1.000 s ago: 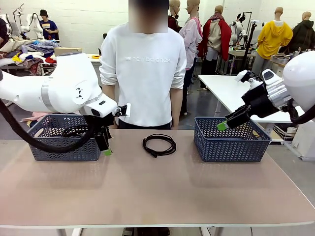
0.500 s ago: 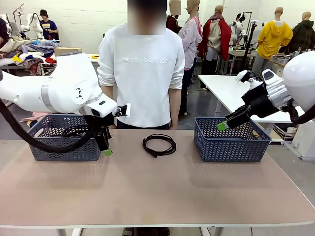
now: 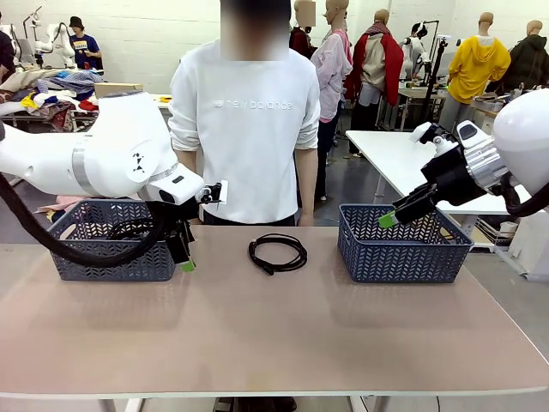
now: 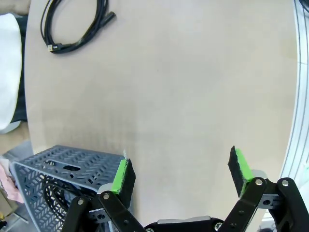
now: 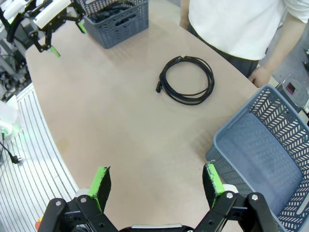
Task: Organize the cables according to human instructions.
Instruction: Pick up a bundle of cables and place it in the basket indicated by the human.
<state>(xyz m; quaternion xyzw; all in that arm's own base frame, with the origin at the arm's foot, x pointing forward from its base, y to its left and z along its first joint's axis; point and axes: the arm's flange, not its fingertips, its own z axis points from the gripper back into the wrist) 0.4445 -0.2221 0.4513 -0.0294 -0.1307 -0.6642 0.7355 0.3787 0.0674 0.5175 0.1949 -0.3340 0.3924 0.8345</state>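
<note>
Both claws, left claw [image 4: 181, 176] and right claw [image 5: 157, 186], stay wide and empty; nothing's moved, so your coiled cable [image 3: 277, 252] waits on the counter [image 3: 274, 335].

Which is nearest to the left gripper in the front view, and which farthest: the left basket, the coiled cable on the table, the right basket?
From the left gripper:
1. Left basket, right beside its fingers, on the table's left.
2. Coiled cable, at the table's middle, in front of the person.
3. Right basket, on the far right side.
</note>
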